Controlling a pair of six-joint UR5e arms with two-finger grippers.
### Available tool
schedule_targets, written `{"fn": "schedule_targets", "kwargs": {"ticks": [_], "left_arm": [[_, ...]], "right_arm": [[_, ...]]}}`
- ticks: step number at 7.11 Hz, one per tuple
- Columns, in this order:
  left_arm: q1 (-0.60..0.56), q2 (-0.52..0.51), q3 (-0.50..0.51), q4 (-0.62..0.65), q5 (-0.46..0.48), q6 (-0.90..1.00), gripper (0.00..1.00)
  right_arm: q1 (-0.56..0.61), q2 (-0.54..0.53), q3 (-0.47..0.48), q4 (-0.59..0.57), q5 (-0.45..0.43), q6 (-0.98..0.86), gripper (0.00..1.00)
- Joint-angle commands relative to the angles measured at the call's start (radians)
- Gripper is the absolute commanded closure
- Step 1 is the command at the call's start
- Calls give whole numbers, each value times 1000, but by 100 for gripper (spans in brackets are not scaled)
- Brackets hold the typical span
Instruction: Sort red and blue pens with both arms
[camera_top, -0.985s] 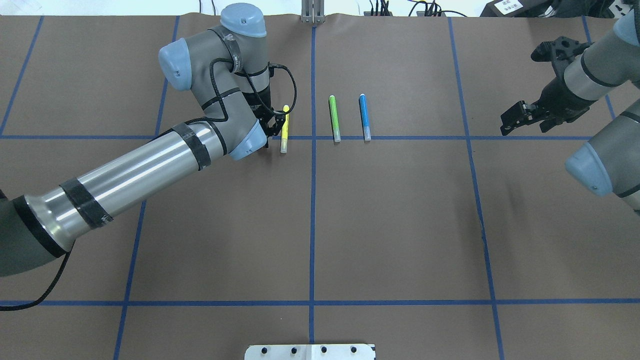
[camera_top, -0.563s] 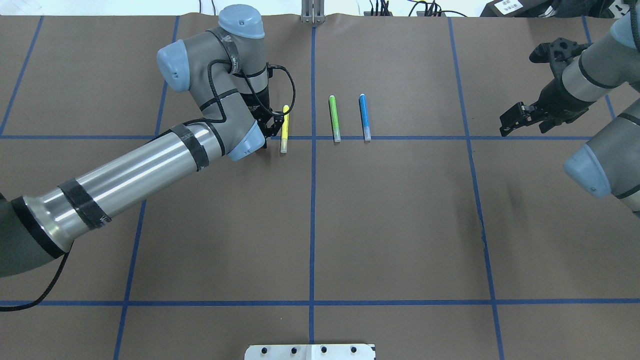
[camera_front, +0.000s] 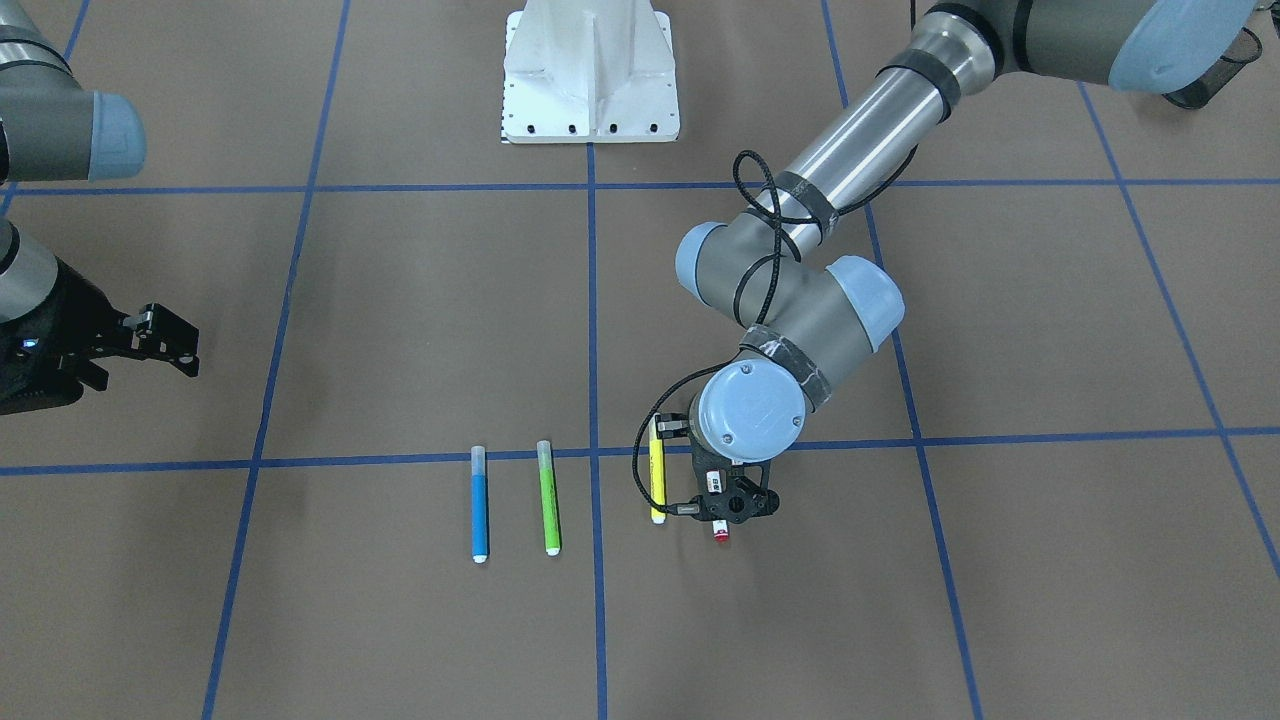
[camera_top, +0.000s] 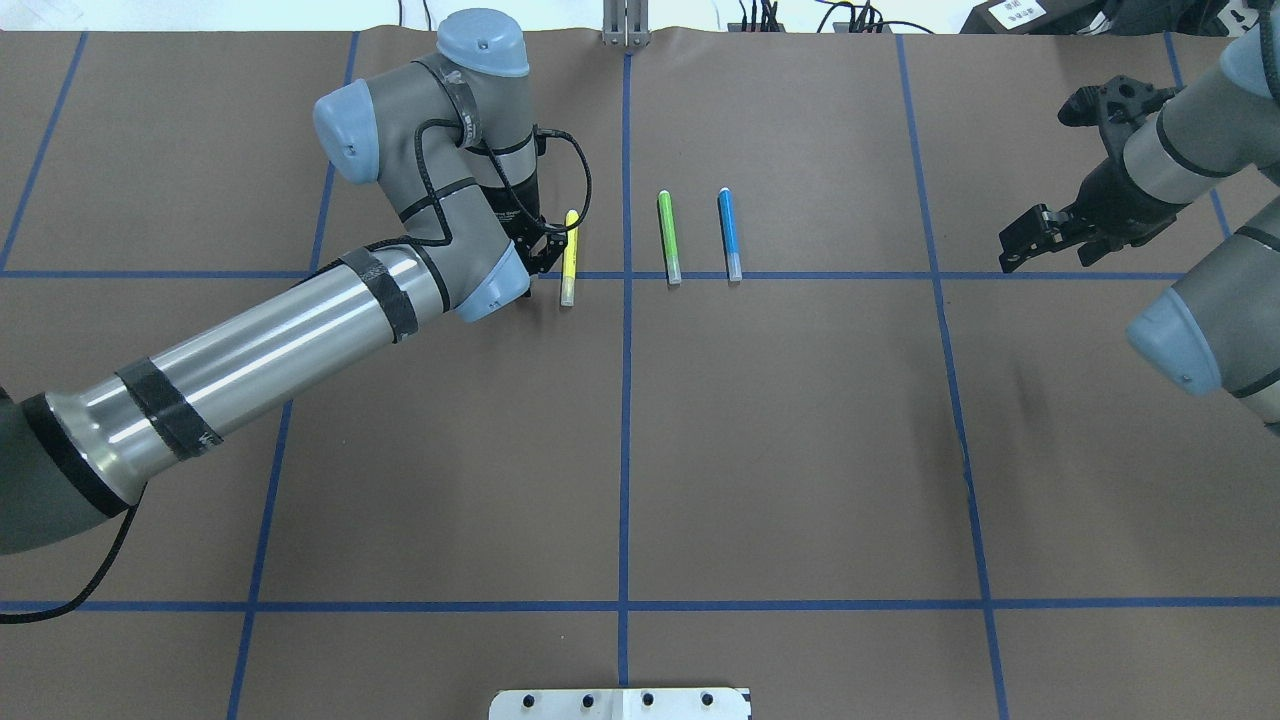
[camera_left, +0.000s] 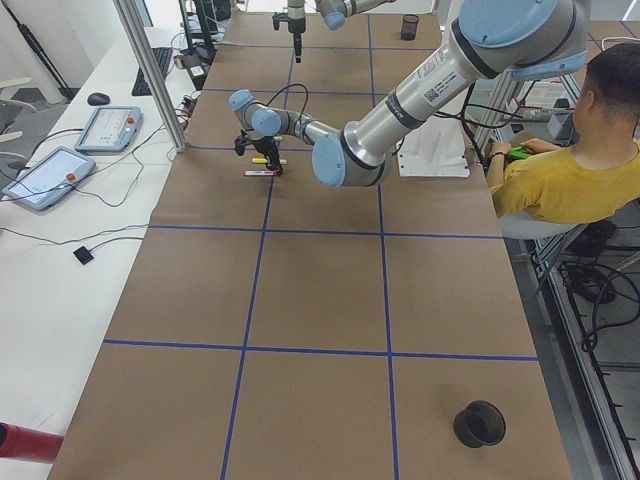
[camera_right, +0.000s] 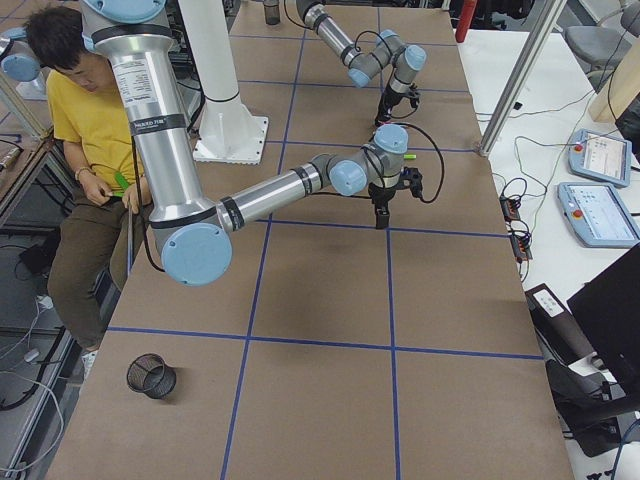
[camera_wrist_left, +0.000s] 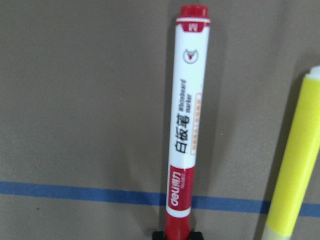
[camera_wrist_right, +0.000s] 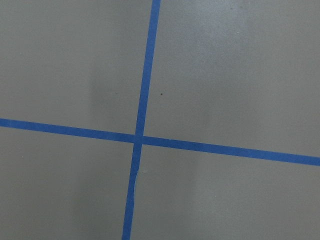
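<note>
Only one thing offers readable print: the red-capped whiteboard marker (camera_wrist_left: 187, 125) in the left wrist view. On the red band toward its 6 o'clock end, white letters spell "deli". Up the white barrel run bold black characters, "白板笔", with small "Whiteboard marker" alongside. Toward 12 o'clock sits a small round red emblem, then a red band with a mark too small to read. The white label on the black box (camera_top: 1010, 12) is illegible too.

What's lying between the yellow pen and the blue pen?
The green highlighter lies between the yellow highlighter and the blue highlighter, touching neither. The overhead view shows it most clearly.
</note>
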Motion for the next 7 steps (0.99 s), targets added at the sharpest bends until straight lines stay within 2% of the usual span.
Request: {"fn": "schedule_targets", "kwargs": {"ticks": [1,3,4,7], "left_arm": [[-1,33,-66,5,0,-1,100],[-12,36,-122,19,2,-2,100],[-17,69,-192,43,2,-1,100],[-24,216,-492,202,2,25,100]], "right_arm": [[0,1,0,0,0,0,1],[0,2,2,0,0,0,1],[0,0,2,0,0,0,1],[0,0,2,0,2,0,1]]}}
